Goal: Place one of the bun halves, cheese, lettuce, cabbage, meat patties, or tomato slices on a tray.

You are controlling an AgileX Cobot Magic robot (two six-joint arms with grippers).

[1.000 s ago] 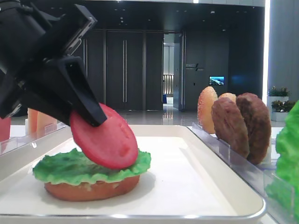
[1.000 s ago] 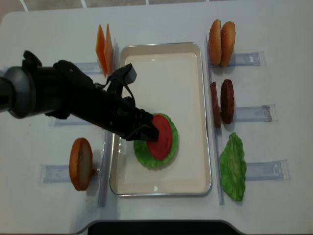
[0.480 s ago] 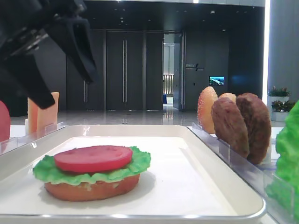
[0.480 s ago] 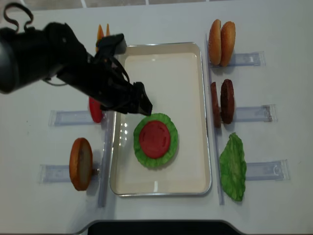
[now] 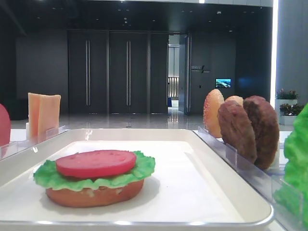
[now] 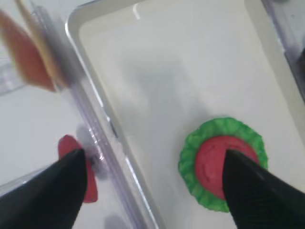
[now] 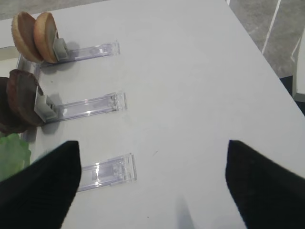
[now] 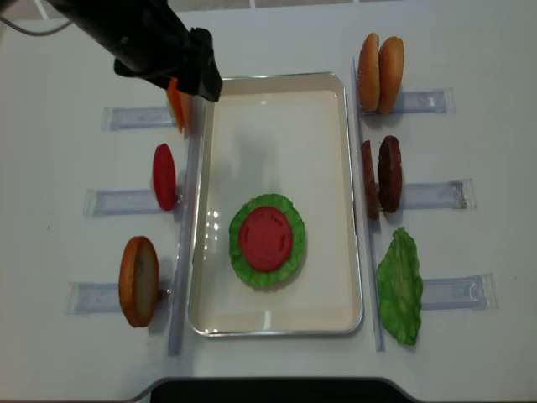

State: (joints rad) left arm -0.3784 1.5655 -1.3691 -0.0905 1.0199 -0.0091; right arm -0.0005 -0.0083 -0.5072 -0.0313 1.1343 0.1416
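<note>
**Tomato slice lying on the lettuce in the tray, left tool released and clear of it**

Low exterior view: a tomato slice (image 5: pixel 96 162), a smooth red-pink disc, lies flat on a ruffled green lettuce leaf (image 5: pixel 139 169), which sits on a flat orange-tan bun half (image 5: pixel 94 195). The stack stands in the near left part of the cream tray (image 5: pixel 202 192). Beyond the tray's right rim, two dark rough meat patties (image 5: pixel 250 130) and two seeded bun halves (image 5: pixel 214 113) stand on edge. Cheese slabs (image 5: pixel 43 113) stand upright past the left rim. No tool shows here.

Right wrist view: the right tool (image 7: pixel 152 183) shows only as two dark fingers spread wide apart over bare worktop (image 7: pixel 190 86), nothing between them. Clear racks (image 7: pixel 90 107) hold patties and buns at the left edge.

Left wrist view: the left tool (image 6: pixel 152 191) has its fingers parted wide, holding nothing. The tomato-topped stack lies beside the right finger; a second tomato slice (image 6: pixel 88 183), blurred, stands outside the tray's left rim near the left finger.

Overhead view: the stack sits in the tray's near half, left of centre. The left tool (image 8: pixel 197 71) hangs over the tray's far left corner, well apart from the stack, beside the cheese. A loose lettuce leaf (image 8: pixel 398 285) lies right of the tray.
</note>
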